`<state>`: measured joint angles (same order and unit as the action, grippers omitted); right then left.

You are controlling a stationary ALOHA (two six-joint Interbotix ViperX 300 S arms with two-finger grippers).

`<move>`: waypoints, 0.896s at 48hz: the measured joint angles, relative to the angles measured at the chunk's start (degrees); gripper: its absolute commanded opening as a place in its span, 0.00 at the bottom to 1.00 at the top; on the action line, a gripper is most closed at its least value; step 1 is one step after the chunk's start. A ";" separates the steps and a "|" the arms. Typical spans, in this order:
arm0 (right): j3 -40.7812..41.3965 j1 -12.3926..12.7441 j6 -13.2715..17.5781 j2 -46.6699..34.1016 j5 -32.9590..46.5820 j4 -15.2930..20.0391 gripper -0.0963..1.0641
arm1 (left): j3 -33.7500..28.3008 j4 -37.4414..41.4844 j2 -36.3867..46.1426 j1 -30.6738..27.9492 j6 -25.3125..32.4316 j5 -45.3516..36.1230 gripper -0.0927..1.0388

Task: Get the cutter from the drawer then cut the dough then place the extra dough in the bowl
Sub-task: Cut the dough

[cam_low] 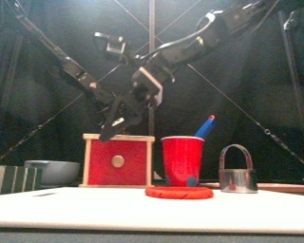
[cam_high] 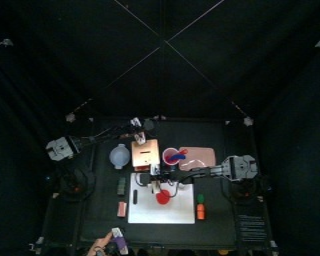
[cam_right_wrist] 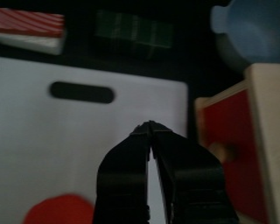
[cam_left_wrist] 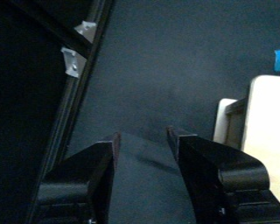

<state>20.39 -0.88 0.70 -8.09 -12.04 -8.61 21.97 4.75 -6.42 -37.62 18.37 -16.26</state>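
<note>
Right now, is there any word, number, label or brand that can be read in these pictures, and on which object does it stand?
None: no readable text shows on the wooden box, the red cup, the cutter or the white cutting board.

**Camera Placement: Four Views, One Bench**

Top camera: high overhead and distant, tilted toward 12 o'clock. The bench sits small in the lower half.

Front camera: at the bench's 6 o'clock edge, at surface height, close and level toward 12 o'clock. The white cutting board spans the foreground.

Right wrist camera: near, looking steeply down past the right end effector.

Left wrist camera: near, looking down past the left end effector onto bare bench beside a railed edge.

Shared by top, front and right wrist: white cutting board, red dough, wooden box.
</note>
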 measured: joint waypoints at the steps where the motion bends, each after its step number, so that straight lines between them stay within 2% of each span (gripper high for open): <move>1: 0.79 0.09 0.00 0.97 0.00 0.53 0.41 | 0.00 0.00 0.18 -0.18 0.00 0.09 0.82; 8: 7.56 -0.18 0.18 9.32 -3.16 3.87 0.41 | 0.00 -0.18 2.29 -0.26 -0.09 0.70 0.82; 13: 11.51 -0.09 0.18 15.21 -7.91 5.36 0.43 | 1.41 -0.88 4.92 0.79 -0.09 4.31 0.82; 19: 14.06 0.44 0.00 19.42 -13.54 6.50 0.53 | 4.83 -4.39 8.35 4.04 -0.09 11.25 0.82; 25: 15.64 1.23 -0.09 21.71 -17.58 6.42 0.70 | 9.84 -10.28 11.95 8.17 -0.18 20.48 0.82; 31: 16.52 1.67 -0.53 22.59 -21.27 6.15 0.79 | 15.38 -15.03 15.21 12.22 0.00 31.38 0.82; 37: 18.11 1.76 -2.02 22.68 -23.73 5.54 0.80 | 21.27 -17.84 19.42 18.28 0.18 43.24 0.82; 43: 21.01 1.85 -3.96 22.68 -23.38 4.48 0.80 | 24.79 -20.57 22.15 22.50 0.09 48.08 0.82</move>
<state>41.40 0.97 -3.25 14.59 -35.42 -4.13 46.76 -15.82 15.73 -15.12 18.46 31.82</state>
